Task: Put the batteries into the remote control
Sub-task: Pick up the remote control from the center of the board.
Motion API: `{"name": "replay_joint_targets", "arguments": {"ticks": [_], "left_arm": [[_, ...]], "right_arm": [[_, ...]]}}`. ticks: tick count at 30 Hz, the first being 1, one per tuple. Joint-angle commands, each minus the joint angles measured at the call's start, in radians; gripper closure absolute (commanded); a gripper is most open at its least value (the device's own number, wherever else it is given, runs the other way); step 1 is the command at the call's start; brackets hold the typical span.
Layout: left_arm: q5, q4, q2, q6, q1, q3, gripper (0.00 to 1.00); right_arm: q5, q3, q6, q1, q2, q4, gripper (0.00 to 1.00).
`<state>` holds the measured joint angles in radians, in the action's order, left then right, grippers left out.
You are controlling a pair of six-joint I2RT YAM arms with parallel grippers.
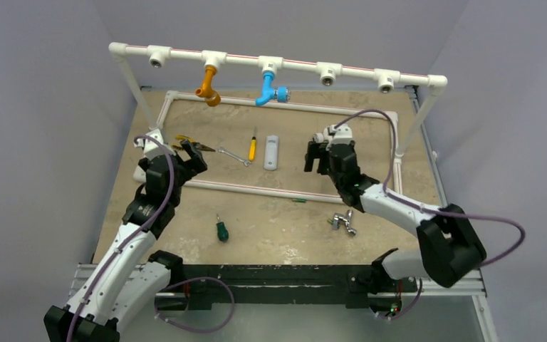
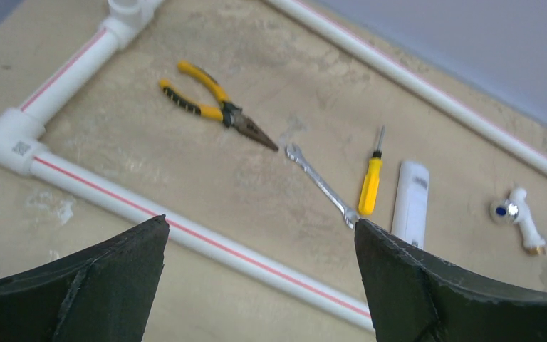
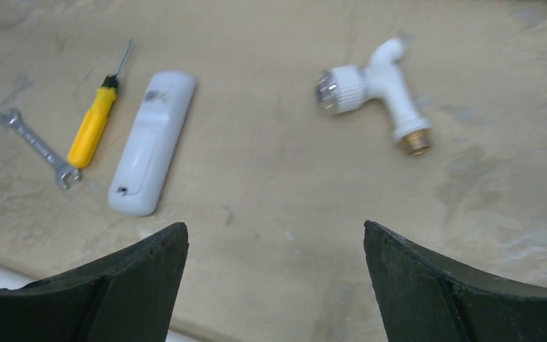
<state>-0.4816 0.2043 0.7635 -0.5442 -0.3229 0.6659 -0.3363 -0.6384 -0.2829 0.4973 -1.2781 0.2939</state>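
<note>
The white remote control [image 1: 272,152] lies inside the pipe frame, plain side up. It also shows in the left wrist view [image 2: 410,203] and in the right wrist view [image 3: 151,142]. One tiny green battery [image 1: 299,201] lies on the table just in front of the frame's near pipe; another lies beside the metal tap. My left gripper [image 1: 187,158] is open and empty, over the frame's left part [image 2: 260,228]. My right gripper [image 1: 318,154] is open and empty, hovering right of the remote [image 3: 274,231].
Yellow-handled pliers [image 1: 192,146], a wrench [image 1: 235,156] and a yellow screwdriver [image 1: 253,148] lie left of the remote. A white tap [image 3: 377,89] lies right of it. A green-handled screwdriver [image 1: 221,229] and a metal tap [image 1: 342,222] lie near the front. An overhead pipe rail [image 1: 278,63] carries orange and blue taps.
</note>
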Motion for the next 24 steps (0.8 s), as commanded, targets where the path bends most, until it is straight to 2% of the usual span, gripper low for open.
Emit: {"name": "replay_joint_targets", "arguments": {"ticks": [1,5,11,19,24], "left_arm": [[0.158,0.289,-0.062,-0.144,-0.001,0.054,0.0],[0.25,0.377,-0.126,-0.16,-0.001,0.052,0.0],[0.287,0.447,-0.196,-0.163,-0.001,0.022,0.0],[0.357,0.487,-0.227,-0.146,-0.002,0.017,0.0],[0.368,0.484,-0.243,-0.154,-0.002,0.017,0.0]], "right_arm": [[0.044,-0.168,-0.192,0.1,-0.175,-0.049,0.13],[0.067,-0.321,-0.265,0.177,-0.37,-0.056,0.17],[-0.088,-0.53,-0.377,0.268,-0.62,-0.194,0.16],[-0.283,-0.714,-0.452,0.318,-0.766,-0.409,0.14],[-0.333,-0.765,-0.458,0.321,-0.809,-0.494,0.2]]}}
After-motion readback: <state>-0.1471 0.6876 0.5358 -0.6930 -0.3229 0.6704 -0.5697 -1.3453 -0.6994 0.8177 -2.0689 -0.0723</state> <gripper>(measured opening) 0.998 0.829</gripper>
